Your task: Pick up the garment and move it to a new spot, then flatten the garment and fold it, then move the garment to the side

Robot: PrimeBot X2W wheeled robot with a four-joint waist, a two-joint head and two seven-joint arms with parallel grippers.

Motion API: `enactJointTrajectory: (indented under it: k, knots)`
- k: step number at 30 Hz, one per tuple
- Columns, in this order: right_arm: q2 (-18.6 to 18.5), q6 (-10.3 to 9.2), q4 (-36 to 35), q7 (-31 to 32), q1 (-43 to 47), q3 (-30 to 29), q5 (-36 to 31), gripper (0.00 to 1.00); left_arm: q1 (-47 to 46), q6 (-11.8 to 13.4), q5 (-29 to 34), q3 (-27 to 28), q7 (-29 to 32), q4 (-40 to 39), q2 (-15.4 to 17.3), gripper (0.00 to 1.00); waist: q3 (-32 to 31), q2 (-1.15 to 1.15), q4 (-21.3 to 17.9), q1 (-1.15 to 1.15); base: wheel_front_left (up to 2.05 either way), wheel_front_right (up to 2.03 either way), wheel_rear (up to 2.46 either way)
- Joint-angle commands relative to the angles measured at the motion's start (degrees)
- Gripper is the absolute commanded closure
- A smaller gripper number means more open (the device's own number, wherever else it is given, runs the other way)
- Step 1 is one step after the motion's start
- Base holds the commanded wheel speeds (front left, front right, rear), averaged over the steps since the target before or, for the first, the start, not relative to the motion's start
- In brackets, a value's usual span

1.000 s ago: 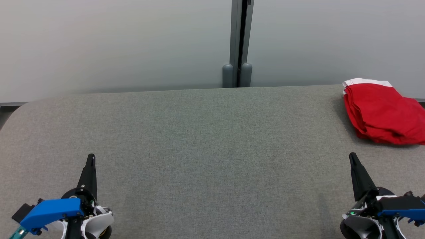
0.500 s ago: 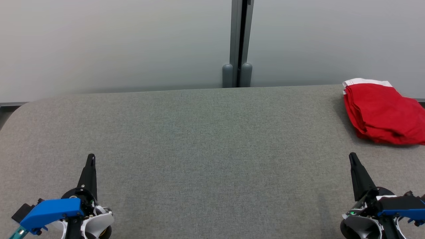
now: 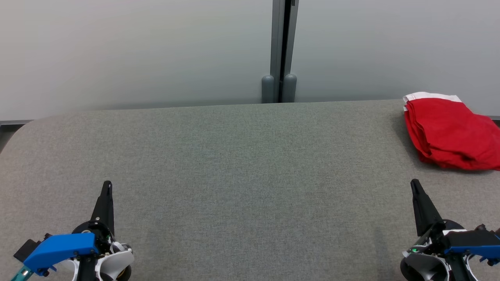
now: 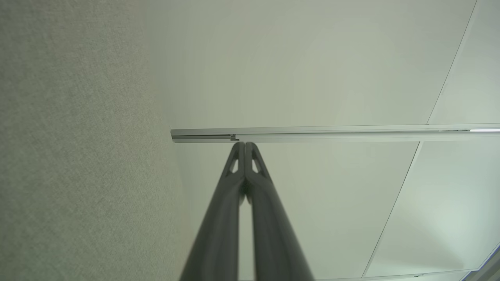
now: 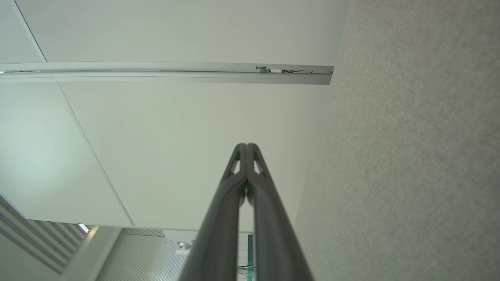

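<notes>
As garment (image 3: 449,130) sits folded at table's (image 3: 234,156) right side, task looks finished.
Left gripper (image 3: 106,186), right gripper (image 3: 415,185): fingers together, empty.

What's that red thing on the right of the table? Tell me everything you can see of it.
A red garment of soft-looking cloth with a white band along its far edge. It lies folded in several layers, their edges stacked on its left side, slightly rumpled at the near edge. It rests on the grey fabric-covered table, far right near the back, cut off by the picture's edge. Only the table touches it; the right gripper stands apart, nearer the camera.
</notes>
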Motion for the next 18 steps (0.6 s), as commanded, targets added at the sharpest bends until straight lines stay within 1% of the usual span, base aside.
enactJointTrajectory:
  k: [1,18]
  knots:
    - [-0.42,0.02,-0.14,0.19,-0.64,-0.12,0.14,1.0,-0.53,-0.24,-0.17,0.12,0.21,-0.27,-0.11,1.0,0.0,0.0,0.0,0.0,0.0,0.0,0.0]
    - [-0.42,0.02,-0.14,0.18,-0.63,-0.11,0.14,1.0,-0.53,-0.25,-0.16,0.11,0.21,-0.27,-0.11,1.0,0.0,0.0,0.0,0.0,0.0,0.0,0.0]
